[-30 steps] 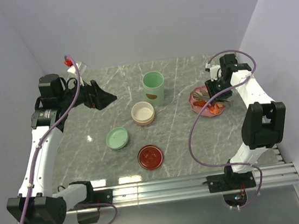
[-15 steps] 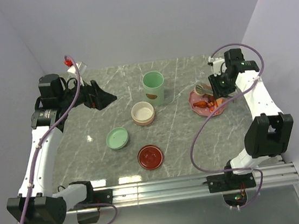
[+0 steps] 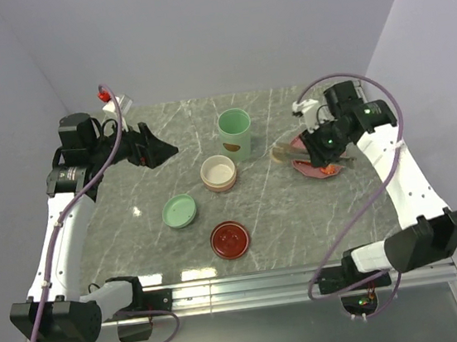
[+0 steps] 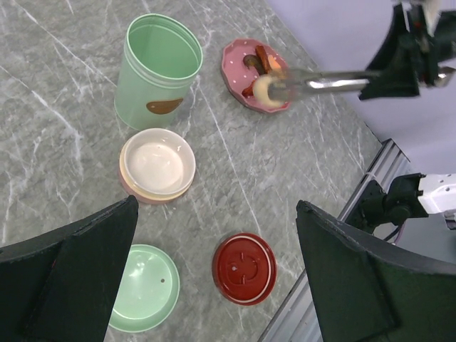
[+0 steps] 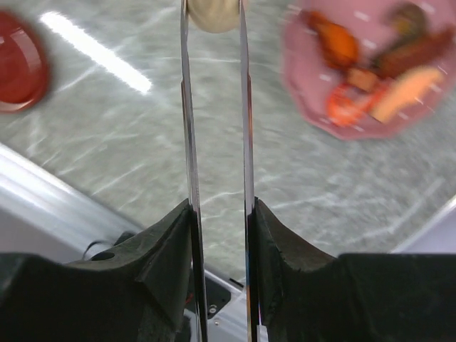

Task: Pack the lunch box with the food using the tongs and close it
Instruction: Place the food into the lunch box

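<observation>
My right gripper [image 3: 322, 141] [image 5: 217, 214] is shut on the silver tongs [image 3: 299, 147] [image 4: 328, 82] [image 5: 187, 107]. Their tips pinch a pale round piece of food [image 3: 279, 155] [image 4: 265, 89] [image 5: 212, 14], held just left of the pink plate [image 3: 310, 167] [image 4: 239, 60] [image 5: 313, 78]. More reddish and orange food [image 5: 338, 46] [image 4: 260, 57] lies on that plate. The tall green lunch box container [image 3: 235, 134] [image 4: 157, 71] stands open at mid-table. My left gripper [image 3: 155, 151] [image 4: 217, 206] hangs open and holds nothing, over the table's left side.
A beige bowl tier [image 3: 218, 172] [image 4: 157, 164] sits in front of the green container. A green lid [image 3: 179, 211] [image 4: 146, 288] and a red lid [image 3: 230, 239] [image 4: 244, 267] [image 5: 18, 60] lie nearer the front rail [image 3: 292, 278].
My right arm has lifted up off the plate, carrying the tongs with the pale piece in their tips. Its jaws narrowed a little. The left arm has not moved.
</observation>
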`<act>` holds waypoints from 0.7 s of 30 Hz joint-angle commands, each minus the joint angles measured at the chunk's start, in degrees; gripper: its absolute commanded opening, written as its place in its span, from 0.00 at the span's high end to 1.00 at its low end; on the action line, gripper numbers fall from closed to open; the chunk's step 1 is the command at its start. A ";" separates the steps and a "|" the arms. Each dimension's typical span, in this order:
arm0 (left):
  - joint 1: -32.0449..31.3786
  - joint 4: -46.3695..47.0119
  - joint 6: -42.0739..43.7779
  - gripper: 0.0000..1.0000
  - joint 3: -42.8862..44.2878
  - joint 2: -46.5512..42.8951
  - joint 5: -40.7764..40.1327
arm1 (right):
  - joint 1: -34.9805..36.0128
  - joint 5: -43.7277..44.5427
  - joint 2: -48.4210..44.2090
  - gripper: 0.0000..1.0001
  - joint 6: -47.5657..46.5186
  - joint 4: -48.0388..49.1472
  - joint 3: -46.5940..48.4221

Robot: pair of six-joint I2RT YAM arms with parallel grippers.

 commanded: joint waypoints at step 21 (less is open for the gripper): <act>0.25 -1.99 -1.50 0.00 3.12 -0.04 -1.21 | 25.95 1.89 12.97 0.58 11.96 7.81 12.10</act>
